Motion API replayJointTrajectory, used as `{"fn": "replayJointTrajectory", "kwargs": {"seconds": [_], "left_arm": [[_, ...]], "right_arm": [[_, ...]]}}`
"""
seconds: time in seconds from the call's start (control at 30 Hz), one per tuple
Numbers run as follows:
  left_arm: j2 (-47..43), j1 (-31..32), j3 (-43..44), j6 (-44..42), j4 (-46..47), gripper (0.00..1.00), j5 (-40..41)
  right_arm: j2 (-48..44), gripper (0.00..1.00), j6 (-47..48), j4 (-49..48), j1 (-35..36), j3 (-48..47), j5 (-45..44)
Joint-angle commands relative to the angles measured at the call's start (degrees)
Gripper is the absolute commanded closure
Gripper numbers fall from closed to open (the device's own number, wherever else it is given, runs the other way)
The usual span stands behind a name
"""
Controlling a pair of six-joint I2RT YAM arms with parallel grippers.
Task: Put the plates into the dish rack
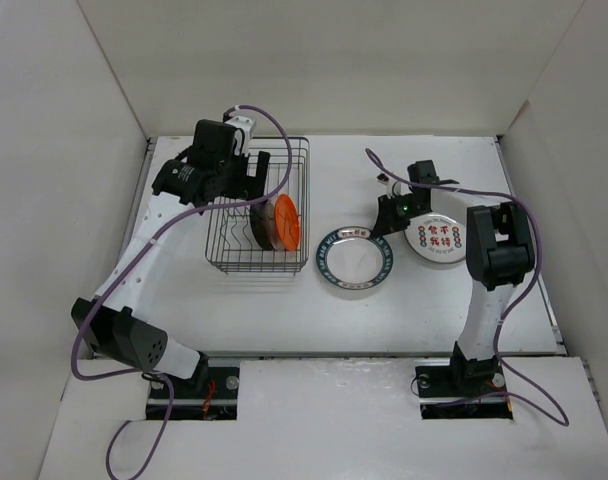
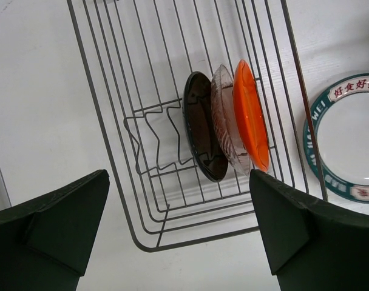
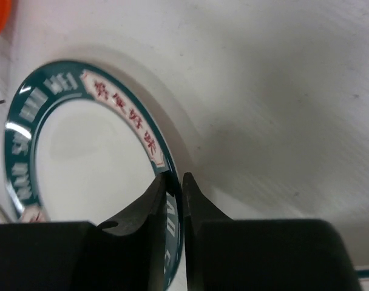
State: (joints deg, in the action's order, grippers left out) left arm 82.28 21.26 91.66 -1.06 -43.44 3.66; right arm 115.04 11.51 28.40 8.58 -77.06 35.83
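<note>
The dish rack [image 1: 246, 212] stands at the left rear of the table. In it the black plate [image 2: 203, 127], the clear plate [image 2: 226, 121] and the orange plate [image 2: 251, 115] stand on edge side by side. My left gripper [image 1: 256, 172] hovers open and empty over the rack [image 2: 118, 163]. The teal-rimmed plate [image 1: 354, 262] lies right of the rack. My right gripper [image 1: 383, 227] is shut on its far right rim [image 3: 172, 200], one finger inside and one outside. I cannot tell whether that edge is lifted. The grey-rimmed plate with red-green characters [image 1: 434, 240] lies flat by the right arm.
White walls enclose the table on the left, rear and right. The rack's far half [image 2: 154, 54] holds only wire tines. The teal-rimmed plate also shows at the right edge of the left wrist view [image 2: 348, 133].
</note>
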Motion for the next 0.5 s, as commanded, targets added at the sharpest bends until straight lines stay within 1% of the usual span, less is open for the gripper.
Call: {"fn": "replayJointTrajectory", "kwargs": {"seconds": [0.0,0.07,0.1,0.23,0.37,0.47], "left_arm": [[-1.5,-0.4,2.6,-0.6,-0.2,0.00,-0.4],[-1.0,-1.0,2.6,-0.6,-0.2,0.00,-0.4],[-1.0,-1.0,2.6,-0.6,-0.2,0.00,-0.4],[-0.5,-2.1,2.6,-0.6,-0.2,0.00,-0.9],[-0.5,-2.6,2.6,-0.6,-0.2,0.00,-1.5],[0.1,-2.6,2.6,-0.6,-0.2,0.00,-1.5]], "right_arm": [[2.0,0.88,0.9,1.8,0.6,-0.7,-3.5],[2.0,0.98,0.9,1.8,0.6,-1.3,-3.5],[2.0,1.00,0.2,1.8,0.6,-1.3,-3.5],[2.0,1.00,-0.4,1.3,0.6,-1.3,-3.5],[-1.2,1.00,-3.8,-1.1,-0.7,-0.6,-4.7],[-5.9,1.00,-6.6,-3.7,-2.5,0.1,-7.2]]}}
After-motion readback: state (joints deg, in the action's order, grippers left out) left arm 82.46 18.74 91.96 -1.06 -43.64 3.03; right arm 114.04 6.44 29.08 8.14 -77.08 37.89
